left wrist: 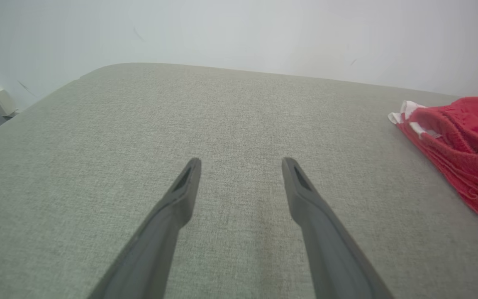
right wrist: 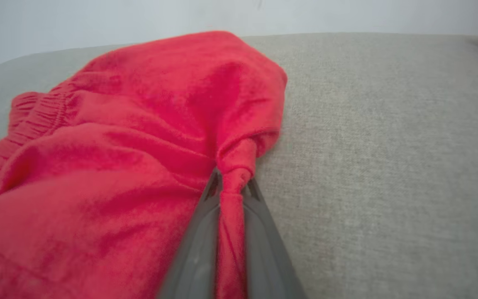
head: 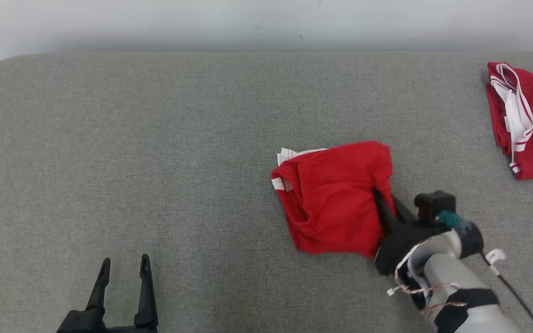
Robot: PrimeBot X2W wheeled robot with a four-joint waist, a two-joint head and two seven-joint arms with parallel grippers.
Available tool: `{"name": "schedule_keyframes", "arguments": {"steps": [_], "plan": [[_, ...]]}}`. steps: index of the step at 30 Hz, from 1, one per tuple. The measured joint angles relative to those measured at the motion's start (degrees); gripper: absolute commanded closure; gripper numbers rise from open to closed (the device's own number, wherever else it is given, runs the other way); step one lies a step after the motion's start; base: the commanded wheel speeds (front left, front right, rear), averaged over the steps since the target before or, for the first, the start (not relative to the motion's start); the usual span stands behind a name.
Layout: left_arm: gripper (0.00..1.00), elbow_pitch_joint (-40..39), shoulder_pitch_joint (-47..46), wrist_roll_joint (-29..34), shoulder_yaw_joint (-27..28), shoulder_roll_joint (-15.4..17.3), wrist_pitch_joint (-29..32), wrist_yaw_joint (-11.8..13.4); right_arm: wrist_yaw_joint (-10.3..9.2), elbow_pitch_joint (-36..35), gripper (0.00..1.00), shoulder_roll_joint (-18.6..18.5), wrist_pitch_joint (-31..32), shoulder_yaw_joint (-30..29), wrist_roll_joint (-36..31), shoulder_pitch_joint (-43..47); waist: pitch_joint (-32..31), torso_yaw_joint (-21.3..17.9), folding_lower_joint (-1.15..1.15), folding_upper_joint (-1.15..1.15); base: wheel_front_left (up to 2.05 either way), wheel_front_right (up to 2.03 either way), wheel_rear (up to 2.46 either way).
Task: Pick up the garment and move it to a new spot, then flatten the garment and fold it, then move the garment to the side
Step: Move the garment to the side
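Observation:
The garment (head: 333, 199) is a red pair of shorts with an elastic waistband and white trim, lying folded and rumpled on the grey padded table (head: 155, 138), right of centre. My right gripper (head: 382, 203) is at its right edge, shut on a pinched fold of red cloth; in the right wrist view that fold (right wrist: 231, 195) is squeezed between the two fingers. The garment (left wrist: 459, 145) also lies at the right edge of the left wrist view. My left gripper (head: 125, 270) stands open near the table's front left, nothing between its fingers (left wrist: 241, 166).
A second red garment with white stripes (head: 525, 120) lies at the table's far right edge. A pale wall runs behind the table. The left and middle of the grey surface are bare cloth. A black cable (head: 516, 296) trails from my right forearm.

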Motion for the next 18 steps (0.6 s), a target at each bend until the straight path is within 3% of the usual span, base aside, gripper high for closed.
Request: {"name": "schedule_keyframes", "arguments": {"steps": [18], "plan": [[0.00, -3.80, -6.33, 2.18, -1.60, -0.01, 0.00, -2.01, -0.01, -3.81, 1.00, -18.41, 2.72, 12.55, 3.50, -18.68, 7.99, -3.05, 0.01, 0.00, 0.00, 0.00, 0.00]]}}
